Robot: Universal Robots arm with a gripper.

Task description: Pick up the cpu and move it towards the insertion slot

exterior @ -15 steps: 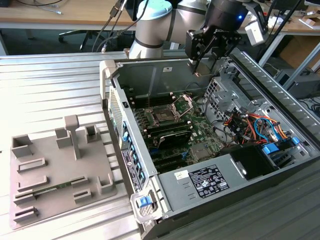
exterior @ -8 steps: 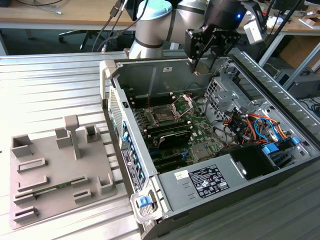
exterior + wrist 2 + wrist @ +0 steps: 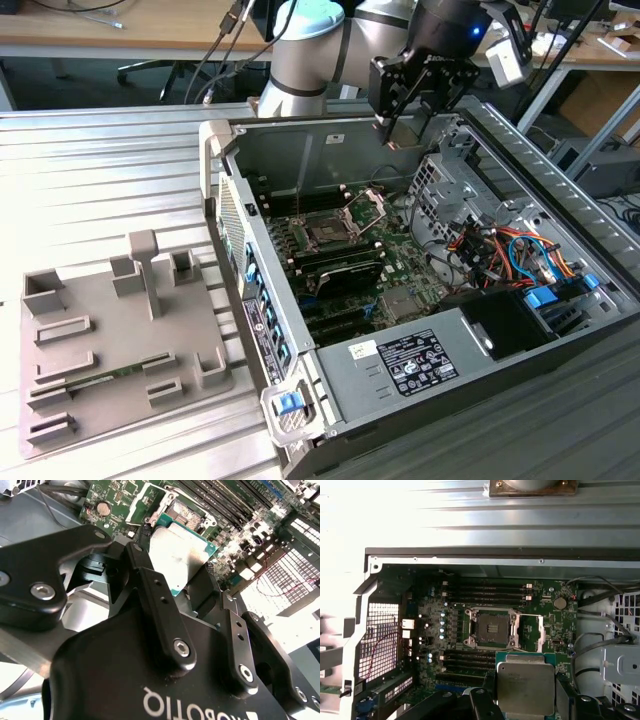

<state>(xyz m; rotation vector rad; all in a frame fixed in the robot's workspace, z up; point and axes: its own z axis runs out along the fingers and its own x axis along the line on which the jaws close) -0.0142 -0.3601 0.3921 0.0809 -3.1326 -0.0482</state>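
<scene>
Jaws closed on the cpu (image 3: 525, 689), gripper (image 3: 408, 128) hanging above the open computer case (image 3: 560, 150), the insertion slot (image 3: 492, 628) on the motherboard (image 3: 431, 630) beneath it

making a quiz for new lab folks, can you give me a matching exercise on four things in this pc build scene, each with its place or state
Things:
1. small flat square cpu with pale silver top
2. square silver-framed insertion slot
3. grey plastic tray
4. black gripper

Places or states:
A. on the ribbed table beside the case
B. held between the fingers
C. on the green motherboard, open, dark centre
D. above the open case, shut on the chip

Pairs: 1-B, 2-C, 3-A, 4-D
</scene>
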